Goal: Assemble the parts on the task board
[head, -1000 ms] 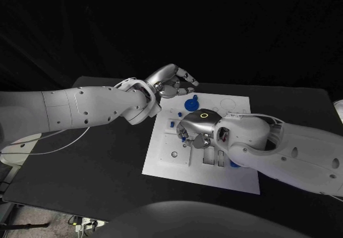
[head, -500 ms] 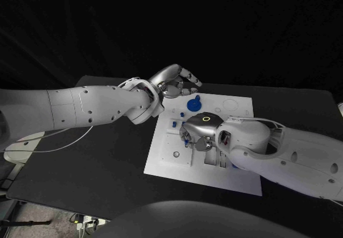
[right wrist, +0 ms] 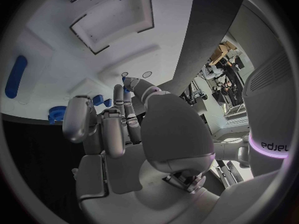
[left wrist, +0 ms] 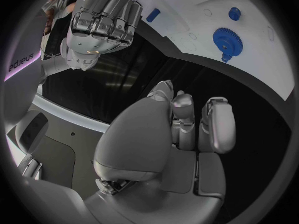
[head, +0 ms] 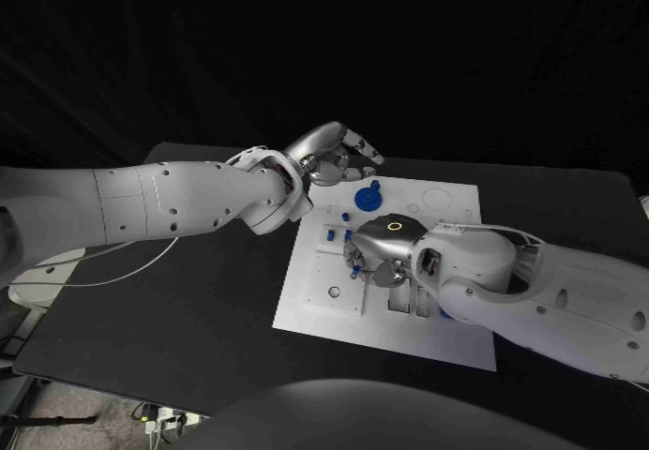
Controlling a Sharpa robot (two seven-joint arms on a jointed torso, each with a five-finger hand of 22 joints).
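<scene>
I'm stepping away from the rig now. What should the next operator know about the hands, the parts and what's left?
Left hand: fingers curled in, holding nothing, raised off the far left corner of the task board.
Right hand: over the board's middle, fingers held well above the small blue parts; a grip cannot be told.
Blue gear: sits on the board's far side.
Left: most parts lie apart; assembly looks unfinished.

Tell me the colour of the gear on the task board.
Blue; the gear shows best in the left wrist view.
</scene>
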